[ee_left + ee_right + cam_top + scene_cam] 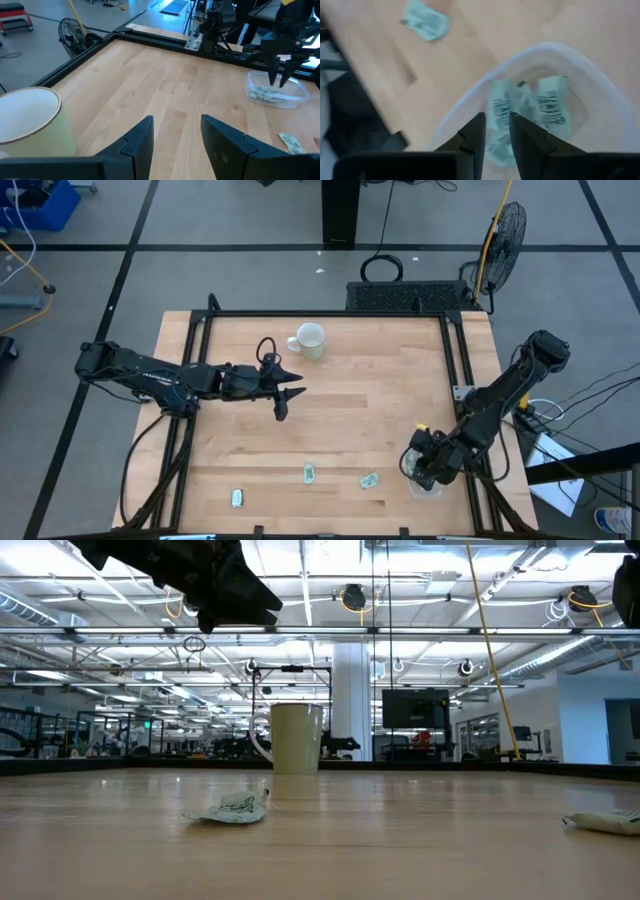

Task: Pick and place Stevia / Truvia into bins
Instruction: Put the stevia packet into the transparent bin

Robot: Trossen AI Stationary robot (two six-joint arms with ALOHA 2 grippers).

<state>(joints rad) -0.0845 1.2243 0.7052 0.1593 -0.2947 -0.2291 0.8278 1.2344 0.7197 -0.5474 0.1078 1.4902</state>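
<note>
Three pale green and white packets lie flat on the table near its near edge: one [237, 498], one [310, 473], one [369, 480]. The low view shows two of them [235, 808] [605, 823]. The clear plastic bin [428, 480] [300, 87] stands by the near right corner, with several packets [550, 105] lying in it. My right gripper [497, 125] [280, 80] hangs just above the bin, pointing down into it, open by a narrow gap and holding nothing. My left gripper [292, 393] [177, 125] is open, in the air over the table's middle left.
A white mug [308, 340] [295, 738] stands upright toward the far edge, close beside my left gripper. A black metal frame [330, 313] runs round the table. One loose packet [425, 20] lies just outside the bin. Bare wood lies between the two arms.
</note>
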